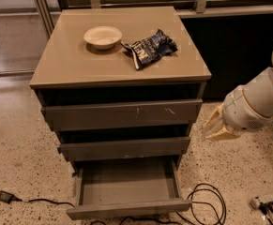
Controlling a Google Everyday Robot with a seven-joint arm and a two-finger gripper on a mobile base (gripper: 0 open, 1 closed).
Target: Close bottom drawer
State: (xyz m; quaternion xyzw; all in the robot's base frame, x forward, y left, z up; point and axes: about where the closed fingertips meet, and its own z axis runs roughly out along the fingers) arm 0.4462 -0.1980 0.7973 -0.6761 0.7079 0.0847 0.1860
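Now the bottom drawer [129,208] stands pulled out at the cabinet's [70,64] foot, its front running left-right. The end effector [214,125] hangs above and right of it, well apart; I cannot tell its spread.

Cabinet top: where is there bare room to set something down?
The cabinet top is bare along its front half and left edge. It is crowded at the back, where the bowl and snack bag lie. The open bottom drawer is bare inside. The end effector hangs right of the cabinet, beside the middle drawer.
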